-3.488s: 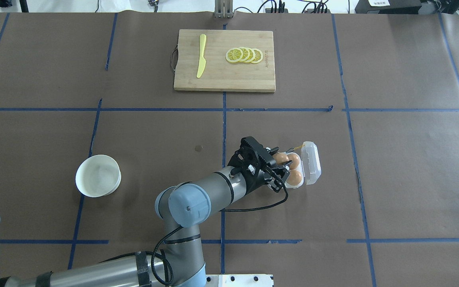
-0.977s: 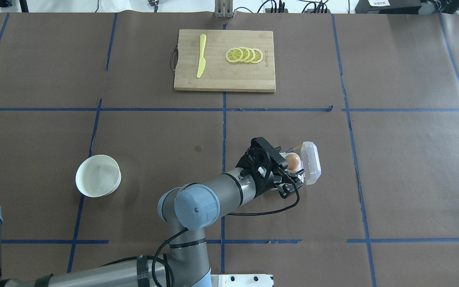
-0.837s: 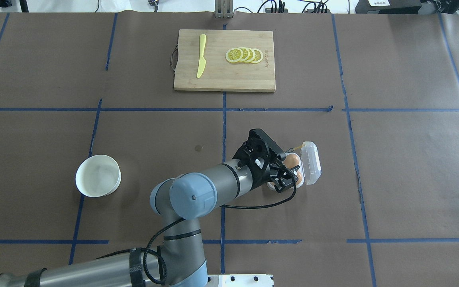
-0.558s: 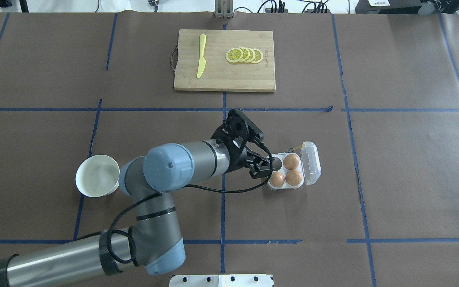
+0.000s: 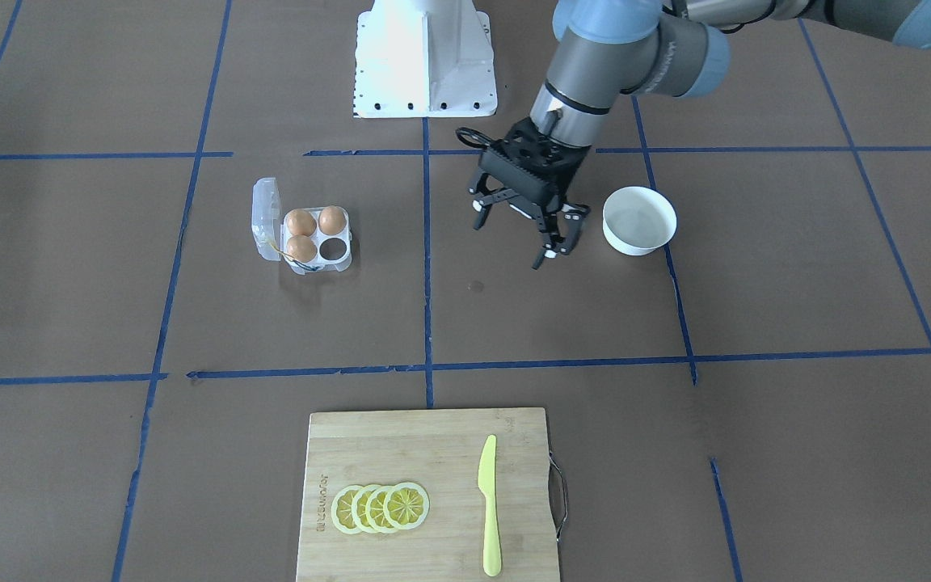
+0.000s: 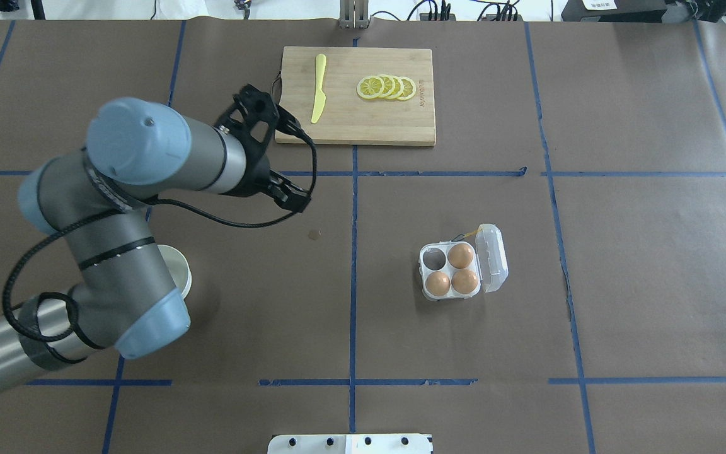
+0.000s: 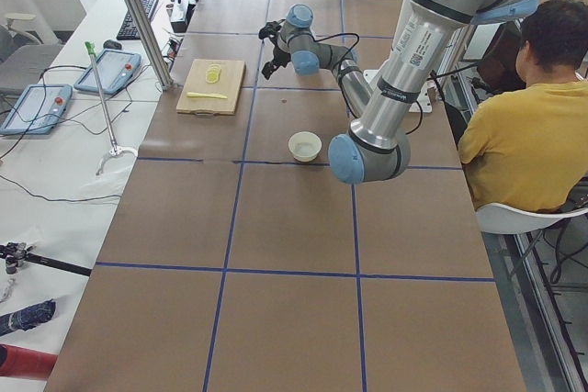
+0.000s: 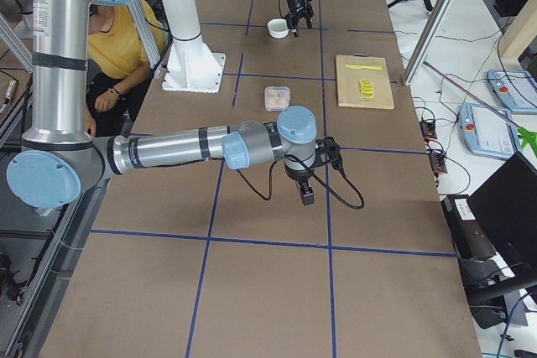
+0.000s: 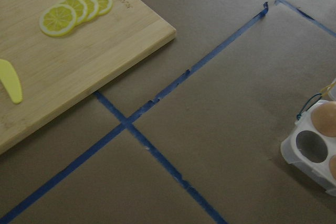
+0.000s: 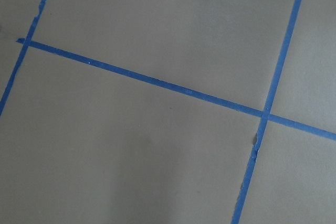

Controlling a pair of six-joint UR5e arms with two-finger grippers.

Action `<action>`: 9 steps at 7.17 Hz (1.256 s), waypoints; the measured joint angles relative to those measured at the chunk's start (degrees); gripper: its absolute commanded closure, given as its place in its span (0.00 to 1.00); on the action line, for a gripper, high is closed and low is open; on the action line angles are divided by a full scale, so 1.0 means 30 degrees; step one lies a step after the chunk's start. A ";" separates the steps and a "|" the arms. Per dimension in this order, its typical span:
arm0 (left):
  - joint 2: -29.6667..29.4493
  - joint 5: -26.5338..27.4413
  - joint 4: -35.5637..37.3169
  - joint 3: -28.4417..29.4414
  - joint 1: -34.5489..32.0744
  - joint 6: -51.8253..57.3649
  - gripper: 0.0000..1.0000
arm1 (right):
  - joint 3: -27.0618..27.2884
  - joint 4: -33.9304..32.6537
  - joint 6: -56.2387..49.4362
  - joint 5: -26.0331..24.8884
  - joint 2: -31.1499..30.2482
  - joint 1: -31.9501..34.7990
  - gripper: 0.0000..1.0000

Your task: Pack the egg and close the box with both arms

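L pincer (image 5: pixel 514 239) swung off box (image 6: pixel 495 258); R pincer (image 8: pixel 304 197) only side-cam.

A robotics lab: robot arms (image 7: pixel 404 52) over a tape-gridded table (image 7: pixel 276 227), control tablets (image 7: pixel 37 103) at ten o'clock, a seated person (image 7: pixel 524 135) at three.

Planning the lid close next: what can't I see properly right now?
Right tool: shows only in the right side view, too small to tell open or shut.
Bowl: overhead, mostly hidden under the left arm.
Box: left wrist view, cut off by the right edge.
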 measured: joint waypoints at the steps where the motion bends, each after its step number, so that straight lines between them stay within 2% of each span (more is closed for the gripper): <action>1: 0.0560 -0.0913 0.1399 -0.0295 -0.2124 0.1812 0.00 | -0.0129 0.0005 -0.0015 -0.0065 0.0002 0.0000 0.02; 3: 0.2362 -0.2550 0.3590 -0.0298 -0.6215 0.4833 0.00 | -0.0308 -0.0001 -0.0046 -0.0789 -0.0001 -0.0001 0.00; 5: 0.5014 -0.2909 0.4039 0.0514 -0.9493 0.6279 0.00 | -0.0550 -0.0743 -0.0051 -0.1169 -0.0059 0.0011 0.00; 7: 0.6869 -0.3075 0.4068 0.2745 -1.2022 0.8456 0.00 | -0.0715 -0.1834 -0.0098 -0.1642 -0.0126 0.0005 0.00; 9: 0.8083 -0.5342 0.3957 0.5309 -1.4519 0.9825 0.00 | -0.0710 -0.1890 -0.0238 -0.1942 -0.0348 0.0001 0.00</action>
